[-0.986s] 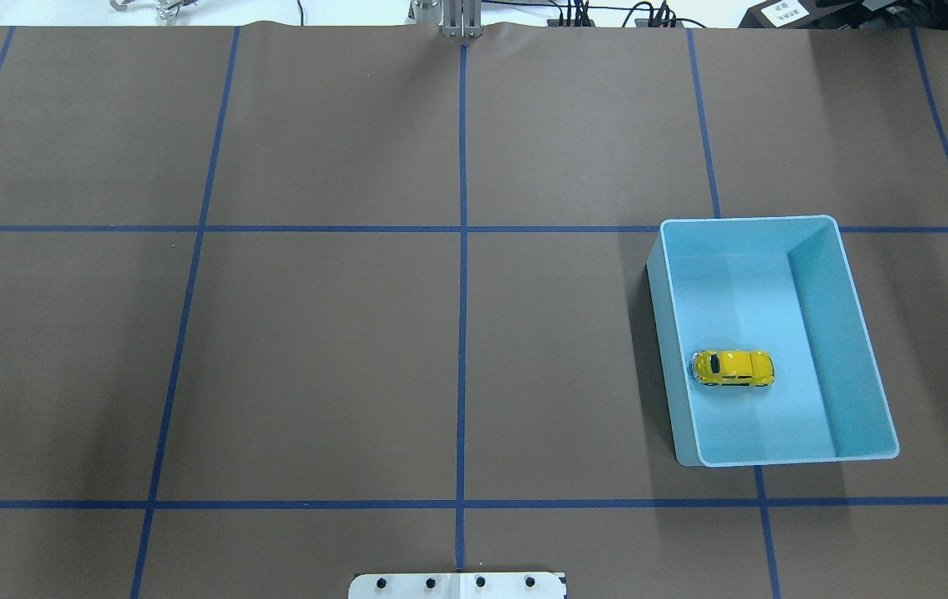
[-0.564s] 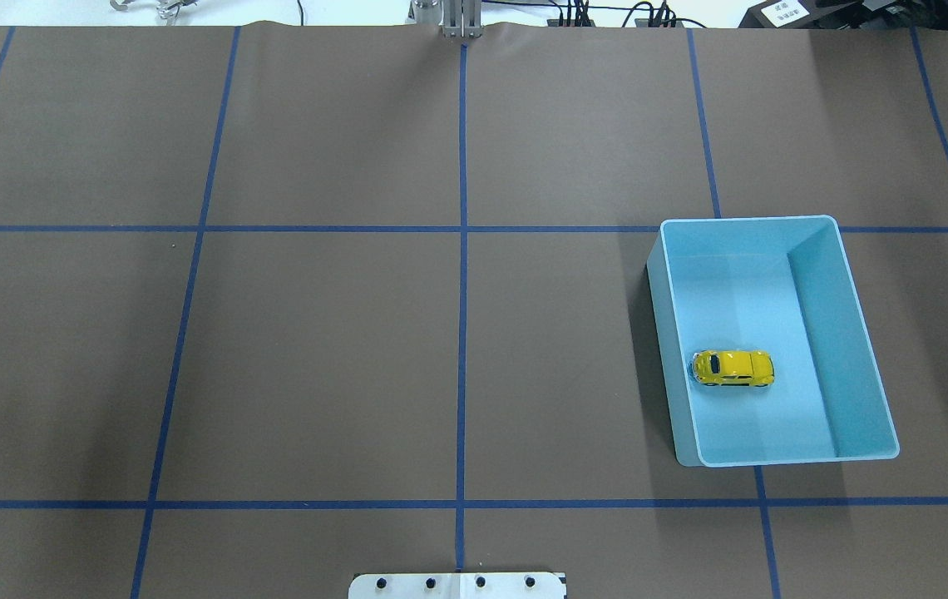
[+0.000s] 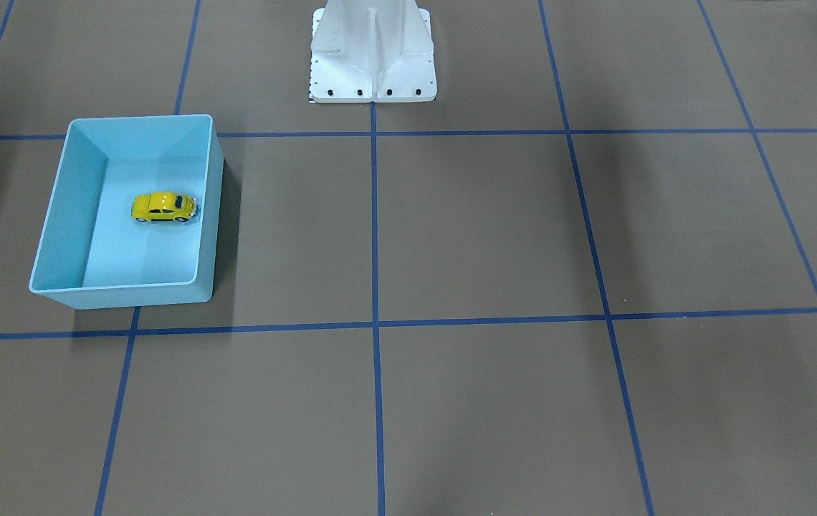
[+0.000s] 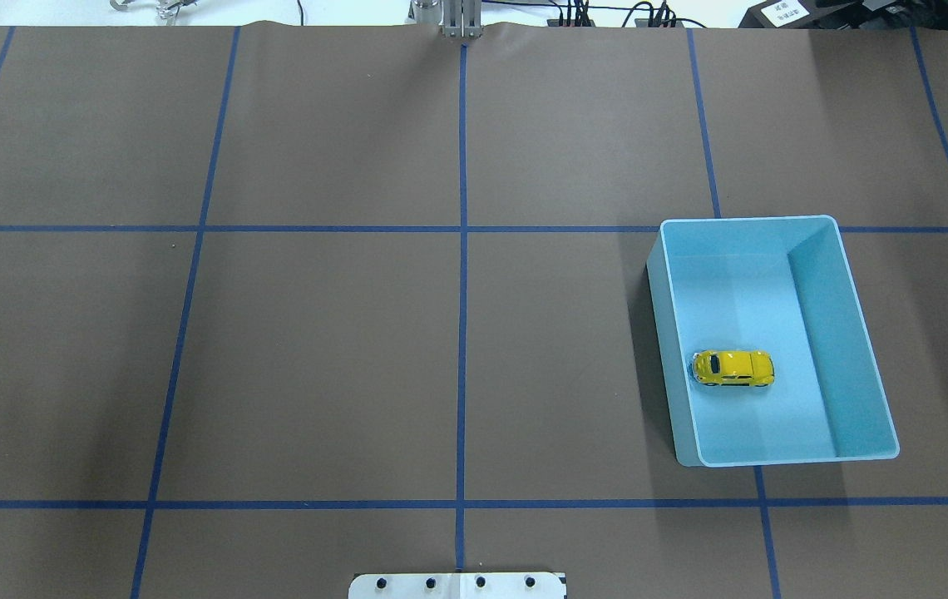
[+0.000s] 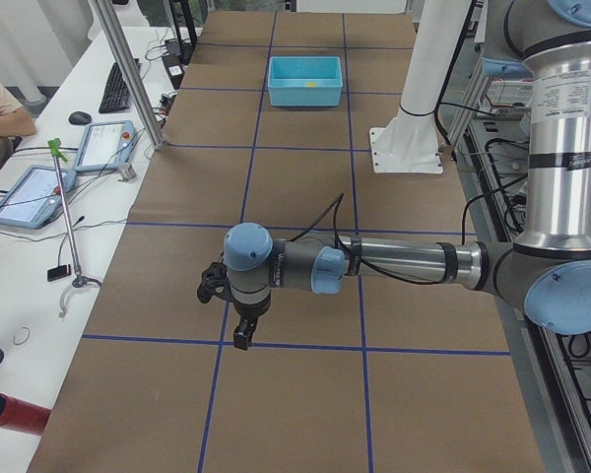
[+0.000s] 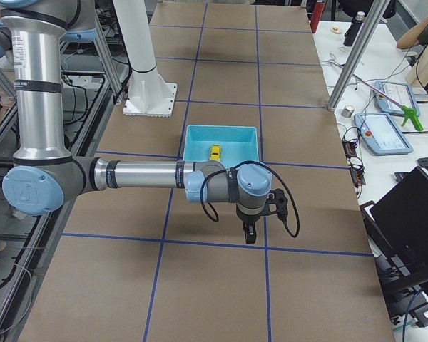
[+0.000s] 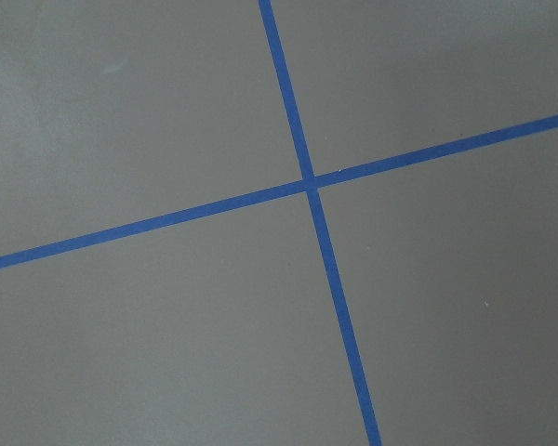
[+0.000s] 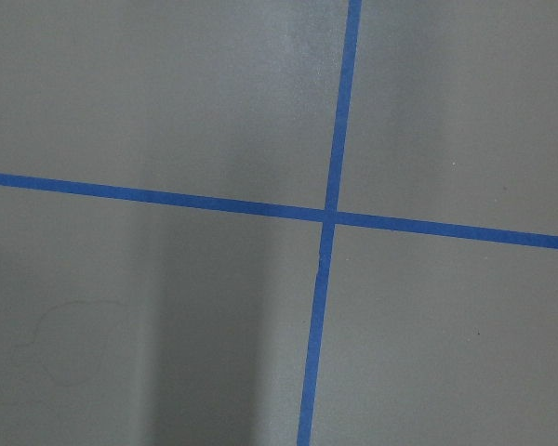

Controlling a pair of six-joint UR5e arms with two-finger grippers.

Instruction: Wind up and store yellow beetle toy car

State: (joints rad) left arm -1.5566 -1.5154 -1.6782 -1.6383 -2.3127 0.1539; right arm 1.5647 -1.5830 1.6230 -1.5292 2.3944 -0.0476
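Although neither of my arms shows from across the table, the brown surface (image 3: 480, 229) lies plain there, ruled into a grid by blue tape lines (image 3: 374, 215), with my white base (image 3: 373, 57) at my own edge of it. A light blue bin (image 3: 57, 215) stands toward the surface's right edge, and the yellow beetle toy car (image 3: 163, 207) sits on its wheels on the bin's floor.

From overhead, the car's long axis runs across the bin, parallel to my edge of the surface. It is just beside the bin wall that faces the surface's middle, somewhat nearer the bin's wall on my side than the far one. The end with the dark window points at that inner wall; whether that is nose or tail I cannot tell.

Seen from the left end, my left gripper (image 5: 242, 341) hangs fingers-down over a tape line, well apart from the bin; whether its jaws are parted or closed I cannot tell. A white desk (image 5: 39, 246) with tablets and a keyboard runs along the far edge, with a person's arm at it.

Seen from the right end, my right gripper (image 6: 250, 237) hangs likewise near a tape line, on the near side of the bin; its jaws I cannot judge either.

Each wrist camera shows only brown surface and a tape crossing.
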